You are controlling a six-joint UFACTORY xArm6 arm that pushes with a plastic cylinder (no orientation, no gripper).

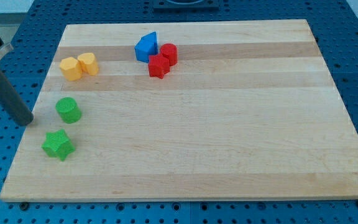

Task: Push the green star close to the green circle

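Observation:
The green star point(58, 145) lies near the board's left edge, toward the view's bottom. The green circle point(68, 110) stands just above it and slightly to the right, a small gap between them. My tip point(25, 120) is at the board's left edge, left of the green circle and above-left of the green star, touching neither. The dark rod rises from it toward the view's upper left.
A yellow hexagon point(71, 68) and a yellow heart point(88, 63) sit together at upper left. A blue block point(146, 47), a red cylinder point(169, 53) and a red star point(158, 66) cluster at top centre. The wooden board point(229, 137) lies on a blue perforated table.

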